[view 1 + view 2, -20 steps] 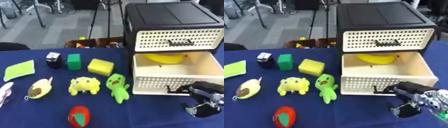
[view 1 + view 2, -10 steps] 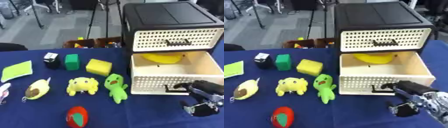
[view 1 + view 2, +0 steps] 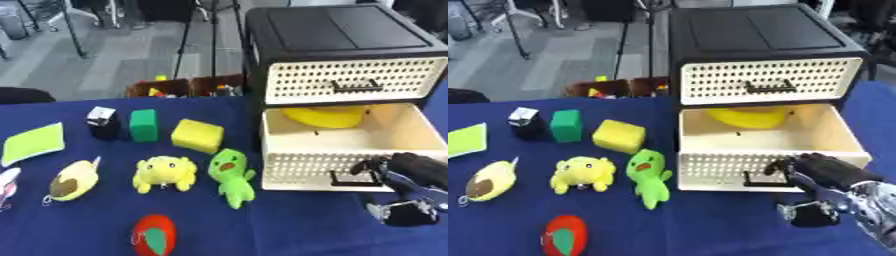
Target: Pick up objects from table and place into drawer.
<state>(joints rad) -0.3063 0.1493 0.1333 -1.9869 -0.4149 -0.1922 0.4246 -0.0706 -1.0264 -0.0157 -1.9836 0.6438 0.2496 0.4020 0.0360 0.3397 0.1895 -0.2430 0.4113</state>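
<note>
Far left edge: a flat lime-green pad is lying on the blue table; below it a white and pink item is showing only in part.
Left row, back: a small black and white block, a green block and a yellow sponge block are sitting side by side, apart from each other.
Left row, front: an avocado-like plush, a yellow frog plush and a green plush figure are lying in a line; the green one is resting just beside the drawer front.
Near edge: a red round toy with a green patch is lying alone.
Cabinet: a black drawer unit is standing at the right; top drawer shut.
Lower drawer: is standing pulled out, holding a yellow object at its back.
Right hand: is hovering at the drawer's front handle, fingers curled; whether it is gripping the handle, cannot tell.
Left hand: not showing.
</note>
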